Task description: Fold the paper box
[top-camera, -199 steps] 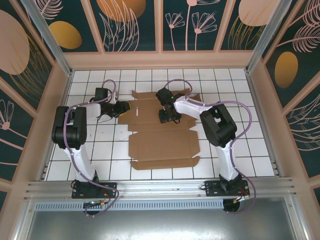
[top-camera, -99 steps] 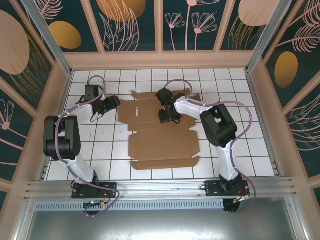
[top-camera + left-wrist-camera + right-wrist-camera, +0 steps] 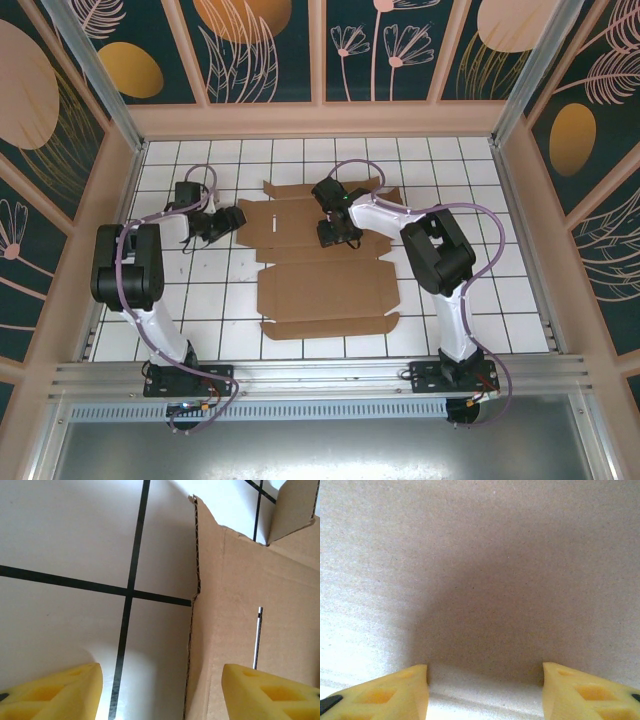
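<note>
Cardboard, likely light, stiff and creasing easily: the paper box (image 3: 325, 285) lies flat and unfolded on the table (image 3: 470, 290). The left gripper (image 3: 161, 682), fingers apart, straddles its far-left edge, a sensible flap to lift. The right gripper (image 3: 485, 682), fingers apart, sits over its far panel.

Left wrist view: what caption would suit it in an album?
Open left pincer above the edge of the flat paper box on a tiled table.

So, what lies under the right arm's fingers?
The flat, unfolded cardboard box lies directly under the right fingers. The white tiled table below that spot is covered by the cardboard.
</note>
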Action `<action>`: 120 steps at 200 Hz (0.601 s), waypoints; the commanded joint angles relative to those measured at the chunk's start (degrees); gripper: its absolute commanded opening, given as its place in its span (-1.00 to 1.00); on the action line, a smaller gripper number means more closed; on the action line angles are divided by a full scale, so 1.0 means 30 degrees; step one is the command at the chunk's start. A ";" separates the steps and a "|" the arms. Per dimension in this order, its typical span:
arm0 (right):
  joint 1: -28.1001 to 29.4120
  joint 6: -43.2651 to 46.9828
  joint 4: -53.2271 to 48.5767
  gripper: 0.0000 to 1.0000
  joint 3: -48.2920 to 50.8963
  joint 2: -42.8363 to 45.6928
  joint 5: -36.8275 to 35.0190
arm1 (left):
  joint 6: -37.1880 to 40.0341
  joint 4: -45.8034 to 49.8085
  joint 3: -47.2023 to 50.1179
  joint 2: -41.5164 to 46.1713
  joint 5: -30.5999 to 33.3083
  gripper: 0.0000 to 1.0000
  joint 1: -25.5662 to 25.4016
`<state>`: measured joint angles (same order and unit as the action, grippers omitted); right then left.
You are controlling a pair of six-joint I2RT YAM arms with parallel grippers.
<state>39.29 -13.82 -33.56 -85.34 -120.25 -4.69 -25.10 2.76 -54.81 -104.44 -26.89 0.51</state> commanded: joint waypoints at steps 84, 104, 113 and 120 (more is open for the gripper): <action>0.0608 -0.0109 -0.1250 0.13 0.1198 -0.2840 0.1826 | -0.0891 -0.1918 0.0378 -0.2265 -0.5603 -0.36 -0.1234; 0.0600 -0.0022 -0.1237 0.13 0.1201 -0.2809 0.1798 | -0.0861 -0.1889 0.0324 -0.2495 -0.5828 -0.36 -0.1513; 0.0611 0.0008 -0.1243 0.13 0.1226 -0.2813 0.1798 | -0.0842 -0.1917 0.0283 -0.2564 -0.5994 -0.34 -0.1670; 0.0607 0.0009 -0.1244 0.13 0.1224 -0.2784 0.1768 | -0.0863 -0.1946 0.0278 -0.2622 -0.6065 -0.32 -0.1793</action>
<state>39.40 -13.82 -33.93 -85.78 -120.53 -4.91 -27.44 -4.49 -54.39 -109.56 -40.32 -2.00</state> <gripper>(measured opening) 0.566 0.330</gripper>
